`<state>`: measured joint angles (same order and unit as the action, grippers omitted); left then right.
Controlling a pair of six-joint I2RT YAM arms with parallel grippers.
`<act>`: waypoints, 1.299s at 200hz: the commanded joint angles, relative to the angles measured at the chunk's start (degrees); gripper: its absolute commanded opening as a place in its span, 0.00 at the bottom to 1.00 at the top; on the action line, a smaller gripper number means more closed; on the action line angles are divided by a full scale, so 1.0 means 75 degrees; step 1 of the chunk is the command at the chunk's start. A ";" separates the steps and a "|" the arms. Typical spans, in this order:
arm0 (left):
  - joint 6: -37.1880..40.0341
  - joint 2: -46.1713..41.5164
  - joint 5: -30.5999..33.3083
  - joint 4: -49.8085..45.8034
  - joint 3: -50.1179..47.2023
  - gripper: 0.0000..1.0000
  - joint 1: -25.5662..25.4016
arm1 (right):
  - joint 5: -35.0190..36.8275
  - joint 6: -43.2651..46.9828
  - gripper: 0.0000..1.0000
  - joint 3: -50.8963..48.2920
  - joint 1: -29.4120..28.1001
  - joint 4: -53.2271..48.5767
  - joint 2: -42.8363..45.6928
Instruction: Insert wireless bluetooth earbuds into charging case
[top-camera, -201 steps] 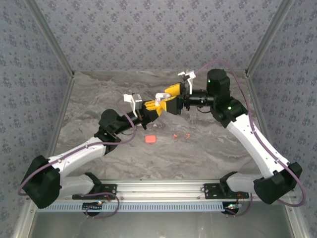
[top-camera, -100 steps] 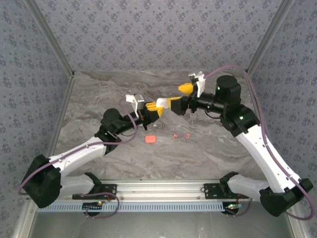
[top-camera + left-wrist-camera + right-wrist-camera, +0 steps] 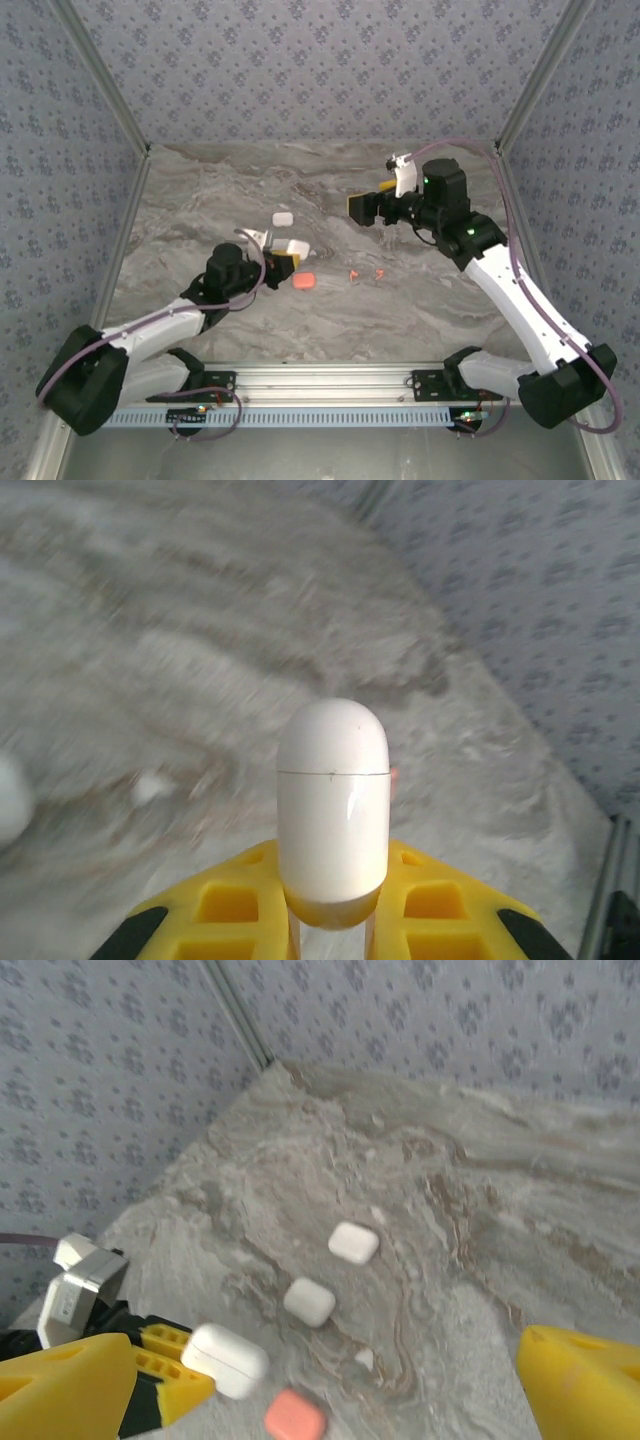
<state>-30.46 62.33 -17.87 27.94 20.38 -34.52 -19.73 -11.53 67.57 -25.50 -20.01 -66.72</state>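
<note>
Earbuds loose, one case held
Two tiny coral-red stemmed plastic earbuds (image 3: 353, 273) (image 3: 379, 272) lie side by side right of the left gripper (image 3: 286, 257), which clamps a closed rounded white plastic case (image 3: 332, 800).

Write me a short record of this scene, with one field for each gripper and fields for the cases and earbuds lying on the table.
left gripper: shut on a white charging case, lid closed
right gripper: open, nothing between its fingers
loose white cases: two, side by side but apart, on the marble table
coral case: lying on the table, near the left gripper
coral earbuds: two, on the table beside the coral case, toward the right arm, not in any case
</note>
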 commanded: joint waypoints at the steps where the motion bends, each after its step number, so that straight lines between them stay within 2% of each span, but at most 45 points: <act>1: -0.0382 -0.0879 0.0562 -0.1052 -0.0408 0.00 0.0201 | 0.0005 -0.0179 1.00 -0.0208 0.0013 -0.0066 -0.0166; 36: -0.0906 -0.1910 0.0755 -0.2524 -0.0918 0.00 0.0884 | -0.0007 -0.0204 1.00 -0.0279 0.0016 0.0012 -0.0379; 75: -0.1233 -0.2060 0.0176 -0.2542 -0.1073 0.00 0.1262 | -0.0112 -0.0208 1.00 -0.0219 -0.0012 0.0090 -0.0560; 104: -0.1232 -0.1466 -0.0121 -0.2483 -0.0832 0.00 0.1298 | -0.0136 -0.0207 1.00 -0.0218 -0.0045 0.0080 -0.0620; 165: -0.1750 0.0470 -0.0913 -0.1216 -0.0561 0.00 0.1288 | -0.0123 -0.0191 1.00 -0.0266 -0.0081 -0.0028 -0.0632; 209: -0.2100 0.1249 -0.0795 -0.0683 -0.0544 0.00 0.1242 | -0.0144 -0.0195 1.00 -0.0303 -0.0106 -0.0068 -0.0652; 221: -0.2177 0.1436 -0.0793 -0.0618 -0.0527 0.04 0.1238 | -0.0181 -0.0209 1.00 -0.0302 -0.0105 -0.0088 -0.0689; 240: -0.2321 0.1709 -0.0779 -0.0533 -0.0494 0.15 0.1205 | -0.0206 -0.0192 1.00 -0.0285 -0.0105 -0.0130 -0.0724; 260: -0.2384 0.1841 -0.0635 -0.0573 -0.0490 0.20 0.1205 | -0.0200 -0.0173 1.00 -0.0250 -0.0111 -0.0167 -0.0737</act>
<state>-46.65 74.83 -23.27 23.20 15.99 -25.19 -20.38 -12.47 65.39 -26.02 -20.12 -71.90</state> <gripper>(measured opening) 0.187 0.998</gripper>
